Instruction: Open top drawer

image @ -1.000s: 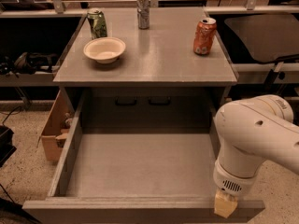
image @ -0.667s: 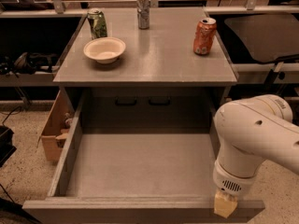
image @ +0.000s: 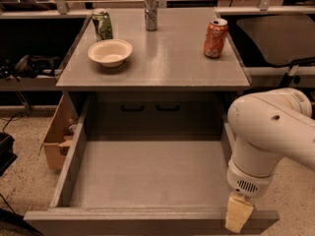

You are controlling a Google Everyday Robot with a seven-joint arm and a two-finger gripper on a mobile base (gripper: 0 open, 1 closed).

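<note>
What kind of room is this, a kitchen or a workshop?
Probably a robot test lab, not a kitchen: a grey counter holding an orange can and a bowl, cables alongside, a cardboard box on the floor. The gripper hangs at the front right corner of the open top drawer.

The top drawer [image: 147, 173] stands wide open toward the near side, showing its deep grey interior. The pincer [image: 238, 214] hangs at its near right corner, over the front panel. On the tabletop [image: 167, 58] behind sit a white bowl [image: 110, 51], a green can [image: 102, 24], a silver can [image: 151, 12] and an orange can [image: 215, 37].
</note>
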